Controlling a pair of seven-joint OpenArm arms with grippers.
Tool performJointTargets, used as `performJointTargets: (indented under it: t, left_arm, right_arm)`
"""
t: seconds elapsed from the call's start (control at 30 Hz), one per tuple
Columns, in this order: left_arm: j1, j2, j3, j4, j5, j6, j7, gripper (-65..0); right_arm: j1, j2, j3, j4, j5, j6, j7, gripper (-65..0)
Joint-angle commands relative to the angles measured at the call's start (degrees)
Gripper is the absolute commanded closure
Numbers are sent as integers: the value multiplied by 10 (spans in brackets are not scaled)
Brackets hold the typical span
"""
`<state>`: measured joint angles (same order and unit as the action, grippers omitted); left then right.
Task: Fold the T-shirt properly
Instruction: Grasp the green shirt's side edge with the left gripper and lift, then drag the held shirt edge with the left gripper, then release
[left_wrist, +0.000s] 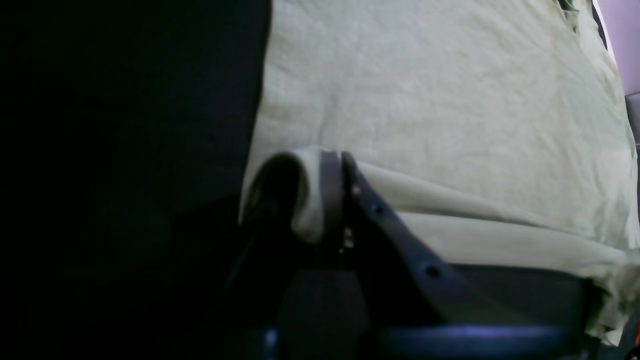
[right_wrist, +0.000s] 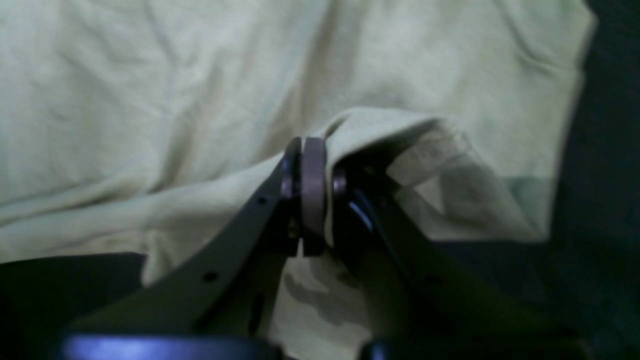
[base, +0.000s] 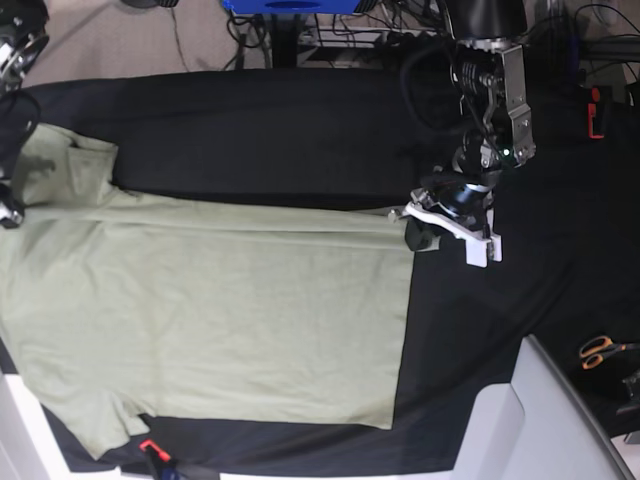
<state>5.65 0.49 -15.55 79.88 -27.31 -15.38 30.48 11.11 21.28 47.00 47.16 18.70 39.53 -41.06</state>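
In the left wrist view, the left gripper pinches a rolled edge of the T-shirt, which lies over the black table cover. In the right wrist view, the right gripper is clamped on a raised fold of the cloth. In the base view, the shirt lies spread flat at left; orange-handled scissors sit far right.

— What do your arms look like?
— My left tool has dark, screw-dotted fingers with grey pads. The right tool matches. Black cables loop around my left arm, white bracket below.
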Motion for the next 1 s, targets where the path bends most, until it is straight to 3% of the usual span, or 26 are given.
performJointTargets:
  t: [0.0, 0.1, 0.23, 0.4, 0.6, 0.73, 0.97]
  left_arm:
    - [-12, -2, 1, 5, -7, -7, -12, 0]
    - [-28, -10, 5, -16, -7, -7, -12, 0]
    - [-43, -9, 6, -41, -7, -7, -12, 0]
    - [-50, -10, 24, -51, -6, -7, -12, 0]
    - [-66, -14, 56, -52, 22, -7, -13, 0]
    - [-88, -14, 54, -76, 36, -7, -13, 0]
    - [-136, -14, 54, -140, 36, -7, -14, 0]
  right_arm:
    - [10, 20, 2, 9, 9, 5, 15, -3]
    - [21, 19, -8, 5, 9, 5, 35, -3]
    - [42, 22, -79, -30, 9, 5, 88, -3]
    - [77, 33, -122, -87, 9, 5, 135, -3]
    - [119, 43, -132, -122, 9, 2, 164, -3]
    - [128, 43, -133, -125, 9, -44, 189, -3]
    - [138, 42, -133, -126, 9, -48, 191, -3]
